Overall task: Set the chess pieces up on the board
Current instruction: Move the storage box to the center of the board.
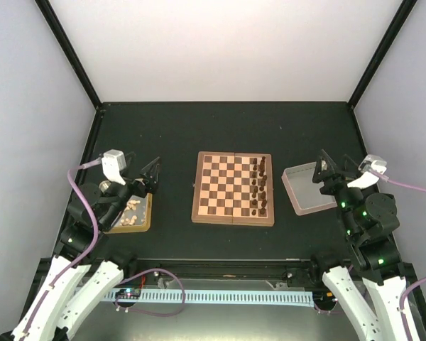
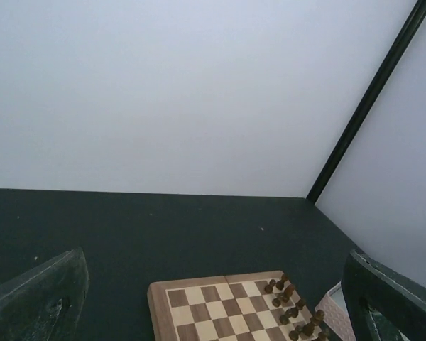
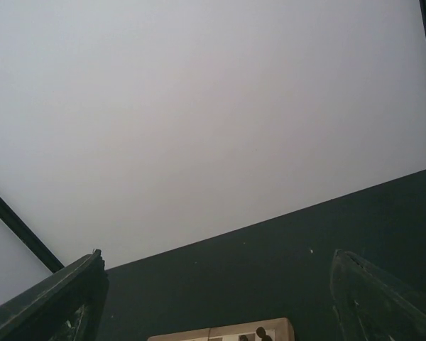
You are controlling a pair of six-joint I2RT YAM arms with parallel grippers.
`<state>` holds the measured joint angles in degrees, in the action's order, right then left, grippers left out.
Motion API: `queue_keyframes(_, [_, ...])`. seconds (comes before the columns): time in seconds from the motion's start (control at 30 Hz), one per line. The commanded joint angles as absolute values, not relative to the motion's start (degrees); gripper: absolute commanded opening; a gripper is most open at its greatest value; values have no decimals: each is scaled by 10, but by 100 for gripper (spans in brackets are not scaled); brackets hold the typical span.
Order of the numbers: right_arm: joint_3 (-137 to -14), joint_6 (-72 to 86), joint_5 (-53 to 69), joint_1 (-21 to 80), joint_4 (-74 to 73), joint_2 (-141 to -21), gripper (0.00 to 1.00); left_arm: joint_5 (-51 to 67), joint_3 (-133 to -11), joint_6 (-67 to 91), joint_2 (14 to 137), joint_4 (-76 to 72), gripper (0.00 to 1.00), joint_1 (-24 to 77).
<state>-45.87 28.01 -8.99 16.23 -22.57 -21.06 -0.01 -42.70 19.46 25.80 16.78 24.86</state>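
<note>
Square wooden board (image 1: 220, 190), tiny dark chess pieces (image 1: 258, 186)

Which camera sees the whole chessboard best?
The top external view: the chessboard shows whole, all four edges, with dark pieces along its right side. The left wrist view catches only part at its bottom edge; the right wrist view, a sliver.

A gold-tan tin (image 1: 148, 214) sits at the left of the dark bench (image 1: 227, 135), a silver-grey tray (image 1: 305, 190) at the right.
</note>
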Motion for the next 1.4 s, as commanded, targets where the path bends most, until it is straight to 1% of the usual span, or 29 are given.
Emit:
queue_keyframes(0.0, [-459,282,-78,159,-214,-217,86,-25,-435,186,256,202,99,252])
queue_keyframes(0.2, [-452,288,-62,159,-203,-240,87,-23,-419,198,288,245,99,252])
queue_keyframes(0.3, [-444,294,-55,159,-192,-253,87,-46,-396,218,303,264,99,251])
queue_keyframes(0.43, [-433,306,-43,159,-175,-279,87,-106,-402,277,371,343,99,241])
queue_keyframes(0.53, [-427,319,-28,159,-165,-301,87,-121,-413,307,421,401,99,209])
queue_keyframes(0.7, [-406,345,11,159,-131,-343,87,-113,-410,324,460,452,99,119])
queue_keyframes(0.77, [-399,355,24,159,-120,-357,87,-85,-400,322,475,447,99,76])
queue_keyframes(0.83, [-397,359,38,159,-114,-372,87,-35,-389,319,492,424,99,54])
queue_keyframes(1.0, [-394,365,50,159,-115,-388,87,39,-381,328,551,367,98,44])
queue_keyframes(1.13, [-386,365,48,159,-120,-385,87,76,-402,328,623,351,94,42])
queue_keyframes(1.27, [-379,366,45,159,-123,-381,87,130,-416,328,698,318,87,42])
queue_keyframes(1.37, [-375,364,40,159,-127,-379,87,146,-421,332,729,297,85,42])
